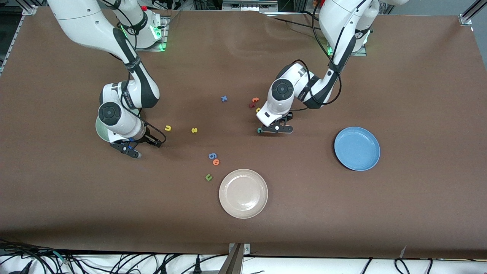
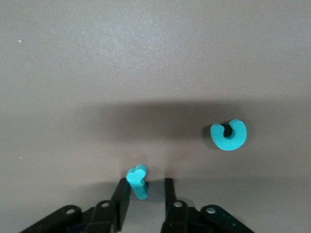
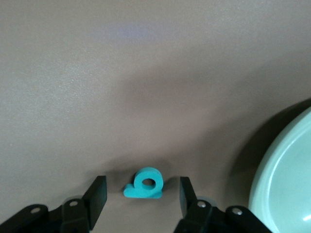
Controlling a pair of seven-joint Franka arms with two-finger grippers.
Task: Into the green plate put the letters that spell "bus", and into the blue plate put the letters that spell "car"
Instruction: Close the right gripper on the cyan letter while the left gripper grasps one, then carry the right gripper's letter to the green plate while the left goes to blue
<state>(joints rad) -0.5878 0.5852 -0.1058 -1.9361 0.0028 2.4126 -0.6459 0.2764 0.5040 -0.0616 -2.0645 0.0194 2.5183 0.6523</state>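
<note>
Right wrist view: rounded foam teal "b" [image 3: 145, 184] lies flat.

The front camera looked down from high across the bench [image 1: 243, 236], facing both robots' bases. Each wrist camera pointed down close over the cloth. The right wrist view shared the green plate [image 3: 286, 179] with the front view [image 1: 98, 127].

A robotics lab: two white arms bolted to a brown-covered surface [image 1: 243, 228], aluminium framing at its corners, cables [image 1: 114, 262] trailing along the near edge.
</note>
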